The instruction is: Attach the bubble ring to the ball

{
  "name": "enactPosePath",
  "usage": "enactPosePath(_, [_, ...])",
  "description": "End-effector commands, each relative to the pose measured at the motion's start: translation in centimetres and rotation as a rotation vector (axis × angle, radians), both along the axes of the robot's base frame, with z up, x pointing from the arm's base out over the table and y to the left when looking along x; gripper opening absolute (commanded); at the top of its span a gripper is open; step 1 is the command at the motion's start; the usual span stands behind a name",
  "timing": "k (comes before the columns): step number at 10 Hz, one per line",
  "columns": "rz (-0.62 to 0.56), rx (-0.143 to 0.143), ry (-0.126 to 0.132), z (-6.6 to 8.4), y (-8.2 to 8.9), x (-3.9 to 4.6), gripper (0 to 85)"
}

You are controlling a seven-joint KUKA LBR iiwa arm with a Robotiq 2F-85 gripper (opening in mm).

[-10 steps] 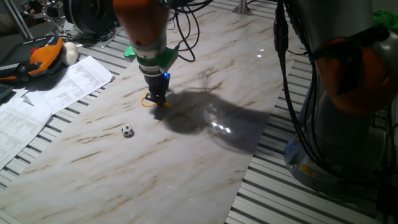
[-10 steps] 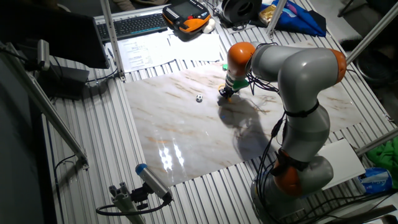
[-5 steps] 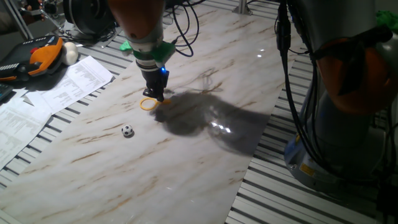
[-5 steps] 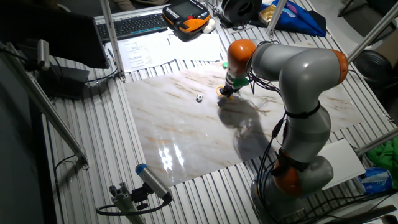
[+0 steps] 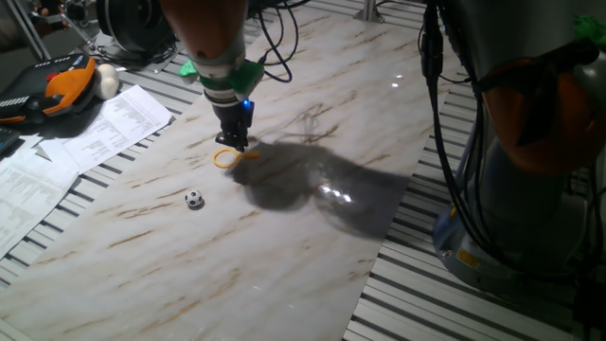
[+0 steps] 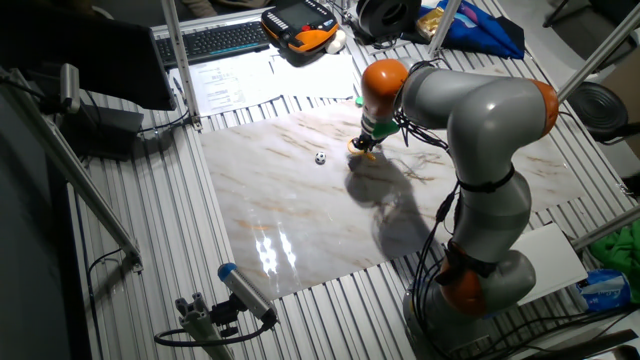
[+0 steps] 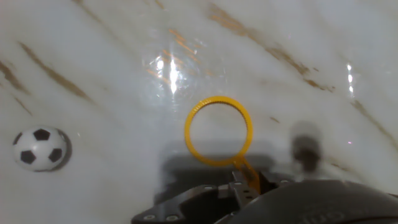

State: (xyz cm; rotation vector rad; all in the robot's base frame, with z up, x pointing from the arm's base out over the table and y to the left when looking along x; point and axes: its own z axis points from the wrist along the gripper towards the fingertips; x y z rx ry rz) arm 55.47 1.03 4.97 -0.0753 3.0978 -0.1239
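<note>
Yellow-orange plastic catches the eye first: the bubble ring (image 7: 218,130) sits at the centre of the hand view, its hoop open over the marble-patterned table (image 7: 93,56) and its short handle running toward 5 o'clock under the gripper (image 7: 244,182). The fingers are opening above that handle, and the ring lies unheld on the table with the hoop pointing out toward 12 o'clock.

From the hoop, the ball (image 7: 40,149), white with black patches, lies at about 9 o'clock, well apart from it and resting on the table.

From one fixed view the gripper (image 5: 236,142) points straight down with the ring (image 5: 226,157) below its tip, and the ball (image 5: 193,199) lies at roughly 7 o'clock from the ring. Printed sheets of paper (image 5: 90,128) lie off the table's left edge. From the other fixed view the ball (image 6: 320,158) lies at 9 o'clock from the gripper (image 6: 363,150).
</note>
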Motion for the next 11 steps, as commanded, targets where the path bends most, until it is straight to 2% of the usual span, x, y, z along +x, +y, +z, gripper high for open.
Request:
enactPosePath(1, [0.004, 0.002, -0.001, -0.1, 0.1, -0.07, 34.0])
enactPosePath(2, [0.015, -0.011, 0.000, -0.4, 0.2, -0.08, 34.0])
enactPosePath(5, [0.043, 0.007, 0.008, -2.0, -0.4, -0.05, 34.0])
enactPosePath(6, [0.045, 0.021, 0.011, -2.2, -0.6, -0.26, 34.0])
enactPosePath(11, [0.057, 0.018, 0.007, -2.9, -0.6, -0.66, 34.0])
